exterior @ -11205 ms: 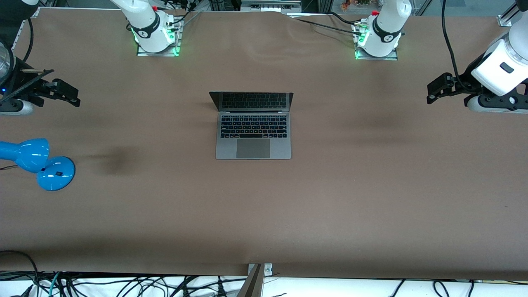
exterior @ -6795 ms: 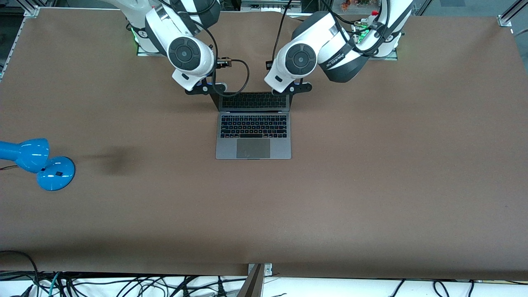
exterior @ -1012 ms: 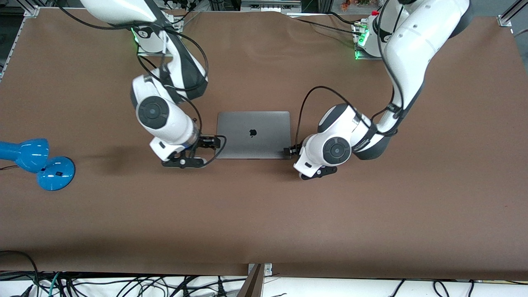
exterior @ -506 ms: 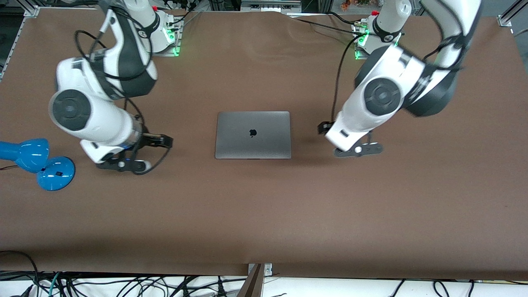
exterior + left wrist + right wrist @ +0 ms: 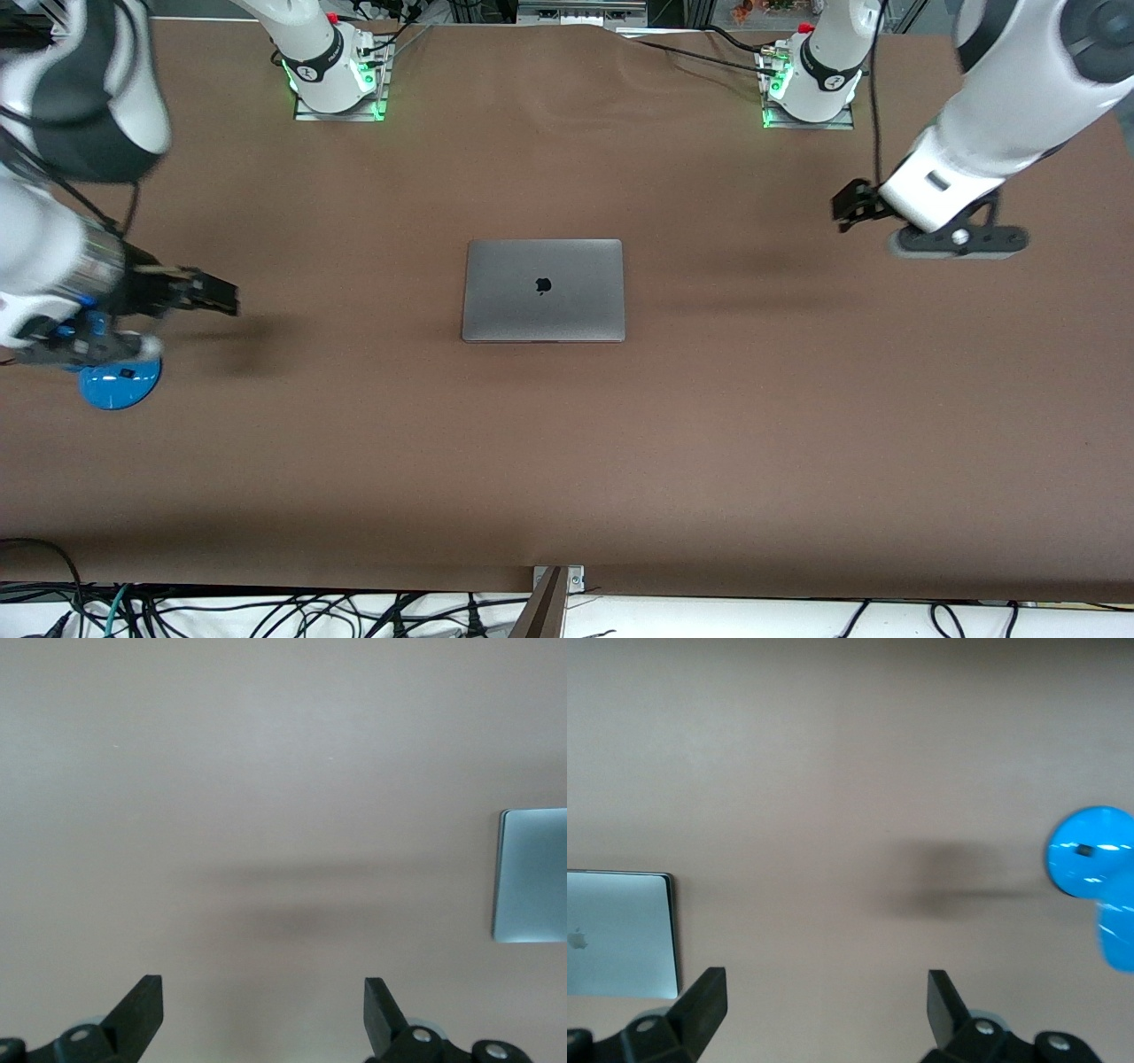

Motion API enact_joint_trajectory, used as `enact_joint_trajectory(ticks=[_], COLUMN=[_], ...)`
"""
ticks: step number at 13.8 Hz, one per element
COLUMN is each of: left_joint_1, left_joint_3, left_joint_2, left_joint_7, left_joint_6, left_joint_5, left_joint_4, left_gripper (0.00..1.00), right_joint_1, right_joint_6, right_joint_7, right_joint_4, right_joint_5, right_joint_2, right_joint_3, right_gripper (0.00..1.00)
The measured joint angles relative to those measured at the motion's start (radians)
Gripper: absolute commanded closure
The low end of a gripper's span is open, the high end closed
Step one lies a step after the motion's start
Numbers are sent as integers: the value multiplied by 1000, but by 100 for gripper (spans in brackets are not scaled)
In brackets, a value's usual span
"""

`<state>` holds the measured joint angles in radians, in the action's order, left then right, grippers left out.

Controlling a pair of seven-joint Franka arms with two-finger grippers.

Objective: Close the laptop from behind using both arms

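The laptop [image 5: 543,290] lies shut and flat in the middle of the table, grey lid up with the black logo showing. It shows at the edge of the left wrist view [image 5: 532,875] and of the right wrist view [image 5: 620,935]. My left gripper [image 5: 848,209] is open and empty over bare table toward the left arm's end, apart from the laptop; its own view shows it over brown table [image 5: 263,1005]. My right gripper [image 5: 221,298] is open and empty over bare table toward the right arm's end [image 5: 824,1003].
A blue desk lamp [image 5: 120,385] stands at the right arm's end of the table, partly under the right wrist, and shows in the right wrist view [image 5: 1094,877]. The green-lit arm bases [image 5: 337,84] stand along the table's edge farthest from the front camera.
Both grippers have moved away from the shut laptop, each outward toward its own end of the table and higher. The laptop has not moved.
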<state>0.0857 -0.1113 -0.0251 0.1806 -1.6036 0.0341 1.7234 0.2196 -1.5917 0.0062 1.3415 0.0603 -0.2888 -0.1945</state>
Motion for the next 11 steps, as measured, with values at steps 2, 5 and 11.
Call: enact_joint_trajectory(ticks=[2, 5, 11], left_joint_1=[7, 19, 7], left_joint_3=[49, 75, 95], left_joint_2=[-50, -91, -105], left_joint_7=[-67, -119, -124], left_joint_6=[-4, -6, 21], left_joint_5=[-2, -2, -5], left_joint_4=[30, 31, 2], left_gripper=[0, 0, 0], right_joint_1=[-50, -131, -208], right_joint_6=[26, 33, -12], right_joint_7=[-11, -7, -8], right_joint_4=[66, 219, 309], right_joint_5=[-42, -93, -97], right_joint_2=[116, 266, 306], right_joint_3=[33, 134, 184], right_gripper=[0, 0, 0])
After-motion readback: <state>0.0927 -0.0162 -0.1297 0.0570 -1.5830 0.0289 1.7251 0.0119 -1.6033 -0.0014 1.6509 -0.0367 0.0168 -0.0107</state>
